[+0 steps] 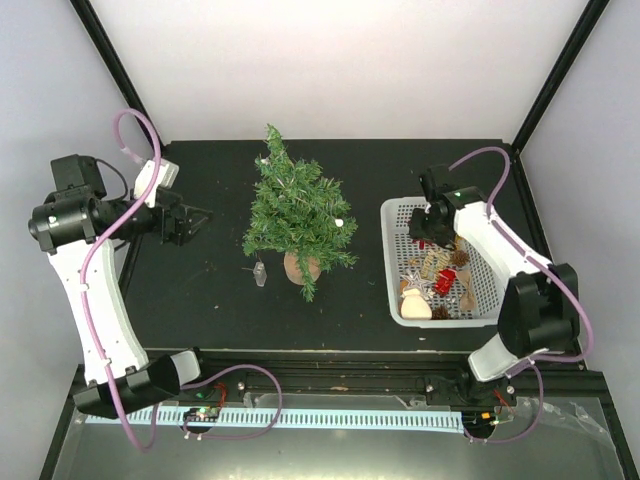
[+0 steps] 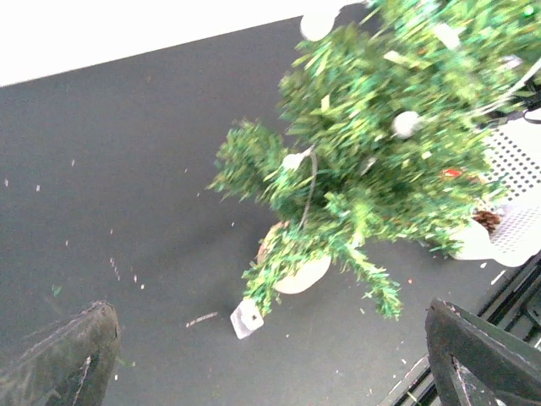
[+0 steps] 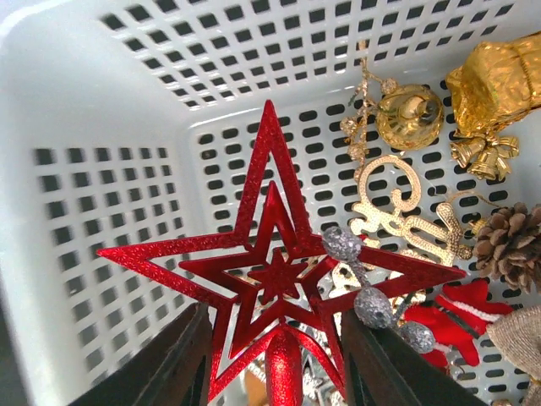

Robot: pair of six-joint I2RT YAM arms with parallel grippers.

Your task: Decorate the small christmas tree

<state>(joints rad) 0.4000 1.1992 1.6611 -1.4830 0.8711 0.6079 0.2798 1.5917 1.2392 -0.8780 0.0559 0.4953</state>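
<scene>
The small christmas tree [image 1: 297,210] stands mid-table on its round tan base [image 1: 300,267], with a few white balls hanging in its branches. In the left wrist view the tree [image 2: 372,144] fills the upper right. My left gripper [image 1: 195,222] hovers to the left of the tree, open and empty, its dark fingers [image 2: 68,364] spread wide. My right gripper [image 1: 432,235] is down in the white basket [image 1: 388,260]. It is opening around a glittery red star topper [image 3: 279,271], whose lower points rest against both fingers [image 3: 182,351].
A small clear ornament [image 1: 260,273] lies on the table left of the tree base. The basket wall [image 3: 101,169] is close behind the star. Inside lie a gold bell [image 3: 408,116], gold script lettering [image 3: 397,203], a pine cone [image 3: 507,241] and a silver berry sprig [image 3: 363,296].
</scene>
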